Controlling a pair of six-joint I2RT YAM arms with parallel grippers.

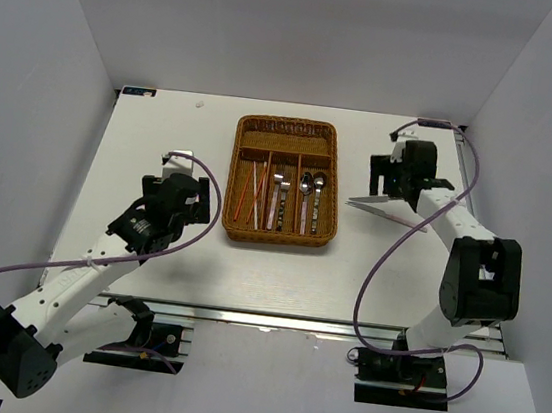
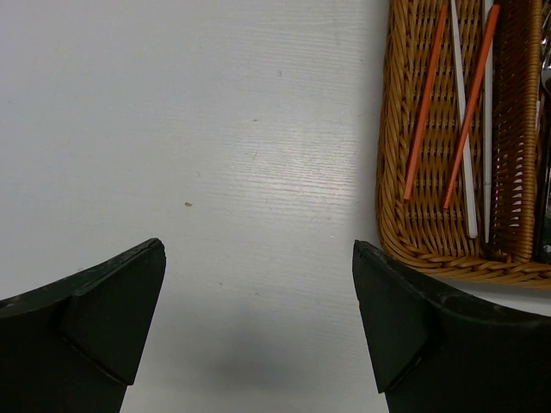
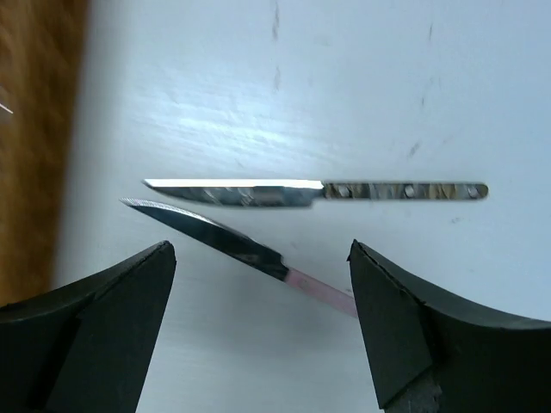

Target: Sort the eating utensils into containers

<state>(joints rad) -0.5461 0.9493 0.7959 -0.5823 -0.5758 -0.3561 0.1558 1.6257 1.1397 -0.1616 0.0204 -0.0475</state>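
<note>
The brown wicker tray (image 1: pixel 232 176) sits mid-table. Its long sections hold red and white chopsticks (image 1: pixel 255 192), forks (image 1: pixel 277 202) and spoons (image 1: pixel 310 196). Two knives lie on the table right of the tray (image 1: pixel 386 209): a pink-handled knife (image 3: pixel 241 245) and a dark-handled knife (image 3: pixel 318 190). My right gripper (image 3: pixel 263 249) is open and hangs just above them, its right jaw over the handle of the pink-handled knife; it also shows in the top view (image 1: pixel 381 186). My left gripper (image 2: pixel 258 245) is open and empty over bare table, left of the tray's near corner (image 2: pixel 405 232).
The chopsticks (image 2: pixel 426 103) lie along the tray's leftmost narrow section. White walls enclose the table on three sides. Purple cables loop beside both arms. The wide section at the tray's far end (image 1: pixel 286 141) looks empty.
</note>
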